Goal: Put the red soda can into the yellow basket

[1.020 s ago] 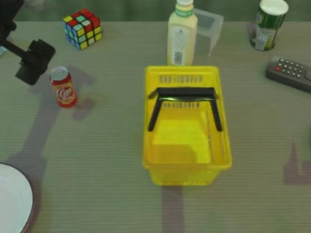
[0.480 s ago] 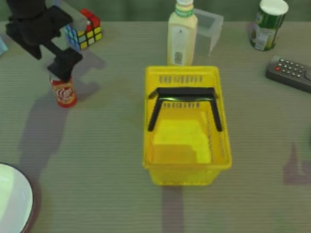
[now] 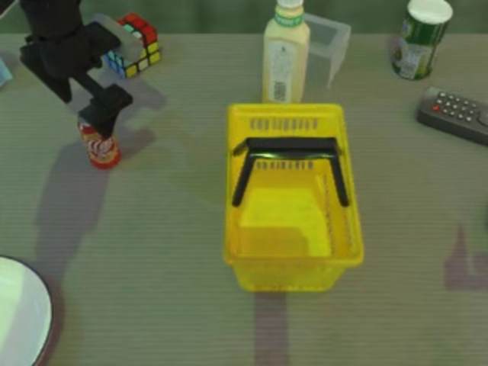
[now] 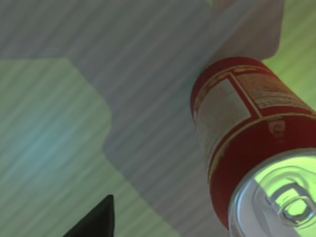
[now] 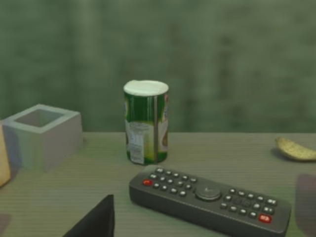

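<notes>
The red soda can (image 3: pixel 101 149) stands upright on the left side of the table, well left of the yellow basket (image 3: pixel 238 229). The basket sits mid-table with its black handles folded across it. My left gripper (image 3: pixel 99 122) hangs right above the can's top and hides it in the top view. It is open and holds nothing. In the left wrist view the red soda can (image 4: pixel 242 133) fills one side, silver top close to the camera, and one dark fingertip (image 4: pixel 96 222) stands apart from it. My right arm is outside the top view; one fingertip (image 5: pixel 96 222) shows near the remote.
A Rubik's cube (image 3: pixel 137 42) lies just behind the left arm. A cream bottle (image 3: pixel 286 57) and a clear box (image 3: pixel 329 42) stand behind the basket. A green-and-white can (image 3: pixel 419 38) and a remote (image 3: pixel 455 114) are at the far right. A white plate (image 3: pixel 19 316) is at the near left.
My left arm has swung in from the far left edge and now sits over the red soda can, a little lower than half a second ago. The can and basket have not moved.
</notes>
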`<state>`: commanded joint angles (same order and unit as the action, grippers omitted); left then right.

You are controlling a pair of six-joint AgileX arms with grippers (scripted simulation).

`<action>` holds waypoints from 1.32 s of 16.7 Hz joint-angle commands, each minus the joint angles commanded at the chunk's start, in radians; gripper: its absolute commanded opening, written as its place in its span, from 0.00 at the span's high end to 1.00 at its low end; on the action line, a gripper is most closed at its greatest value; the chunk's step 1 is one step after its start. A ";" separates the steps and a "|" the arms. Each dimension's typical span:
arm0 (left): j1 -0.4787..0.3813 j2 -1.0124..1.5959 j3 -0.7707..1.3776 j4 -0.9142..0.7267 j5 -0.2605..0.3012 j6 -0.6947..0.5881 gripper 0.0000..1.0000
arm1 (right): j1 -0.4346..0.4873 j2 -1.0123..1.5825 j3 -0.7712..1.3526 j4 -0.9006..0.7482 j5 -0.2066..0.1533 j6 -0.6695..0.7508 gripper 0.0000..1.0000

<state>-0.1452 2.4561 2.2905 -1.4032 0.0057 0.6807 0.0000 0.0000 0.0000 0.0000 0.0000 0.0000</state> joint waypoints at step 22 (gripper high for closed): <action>0.001 0.007 -0.185 0.192 0.000 0.001 0.68 | 0.000 0.000 0.000 0.000 0.000 0.000 0.00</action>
<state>-0.1442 2.4632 2.1056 -1.2112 0.0058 0.6818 0.0000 0.0000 0.0000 0.0000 0.0000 0.0000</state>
